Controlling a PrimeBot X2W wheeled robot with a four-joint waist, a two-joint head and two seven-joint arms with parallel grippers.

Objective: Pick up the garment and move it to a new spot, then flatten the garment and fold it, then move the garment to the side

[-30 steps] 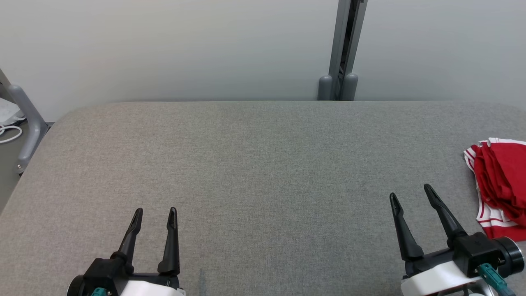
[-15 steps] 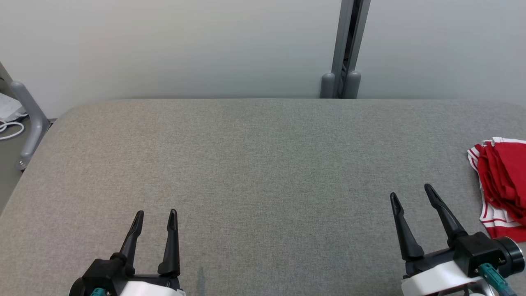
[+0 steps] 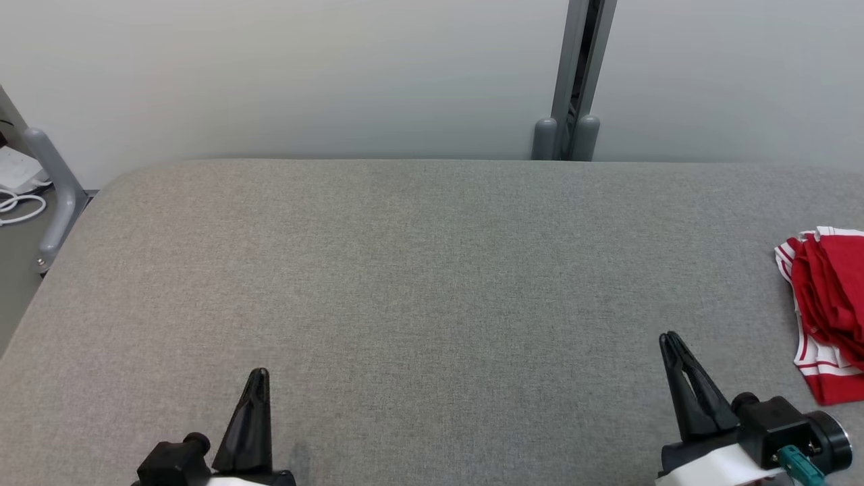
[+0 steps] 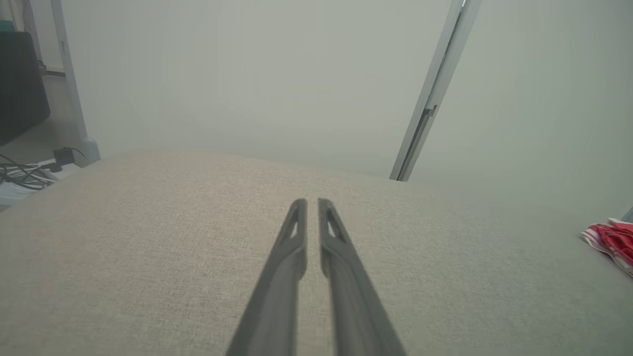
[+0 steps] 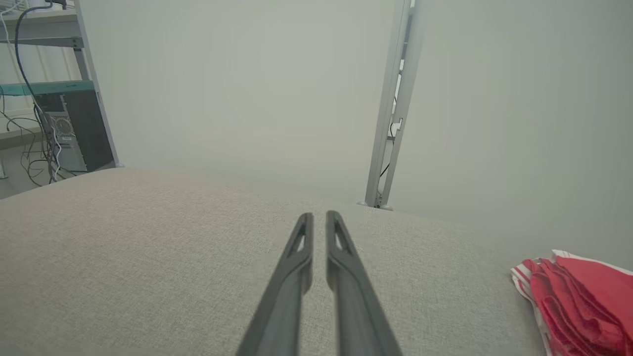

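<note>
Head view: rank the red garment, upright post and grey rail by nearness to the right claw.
1. red garment, just right of the right claw.
2. upright post, behind the table.
3. grey rail, far left.

Red garment (image 3: 831, 300) with white-and-red striped edging, crumpled into soft folds. Lying on the grey padded surface (image 3: 432, 270), far to the right, partly cut off by the head view's edge.

The garment (image 3: 833, 297) is red with red-and-white striped edges (the table (image 3: 432, 270) is heathered grey)
</note>
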